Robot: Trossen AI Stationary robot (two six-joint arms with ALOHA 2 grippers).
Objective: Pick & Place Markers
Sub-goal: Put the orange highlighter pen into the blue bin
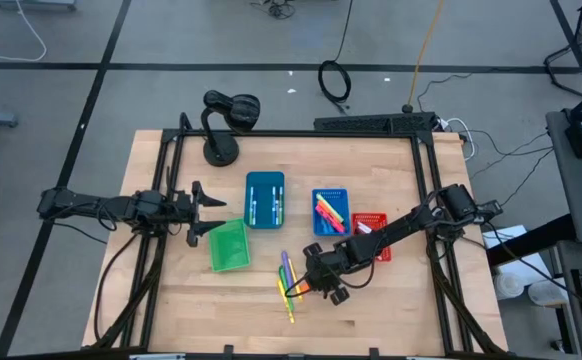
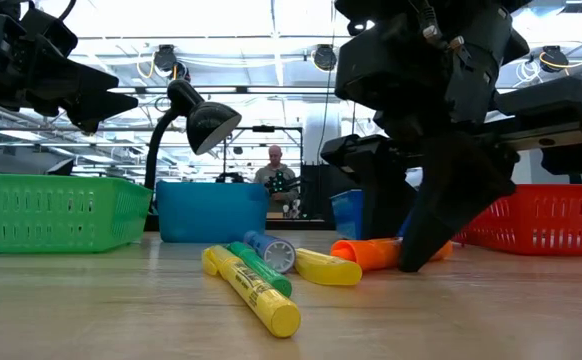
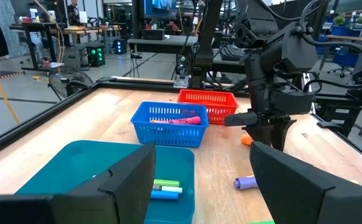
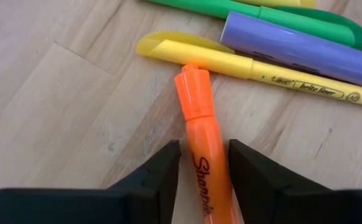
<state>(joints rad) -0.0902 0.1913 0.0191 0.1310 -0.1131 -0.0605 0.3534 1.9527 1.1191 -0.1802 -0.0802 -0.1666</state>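
The right gripper (image 1: 306, 282) is seen from above lowered onto a loose cluster of markers (image 1: 289, 283) on the bare wood in front of the bins. Some markers are already sorted: several lie in the teal bin (image 1: 265, 199) and several in the blue basket (image 1: 332, 212); the green basket (image 1: 228, 245) looks empty. The left gripper (image 1: 197, 211) is parked beside the green basket.

In the low view, five or so markers are left on the table: a yellow marker (image 2: 256, 290), a green one, a purple one, another yellow and the orange marker (image 2: 371, 253), by which the right arm's finger is planted.

In the left wrist view, the left fingers (image 3: 122, 180) stand wide apart with nothing between them.

In the right wrist view, the right fingers (image 4: 159, 171) are set either side of the orange marker's barrel, nearly touching it; a firm grip cannot be confirmed. The task is judged partly done.
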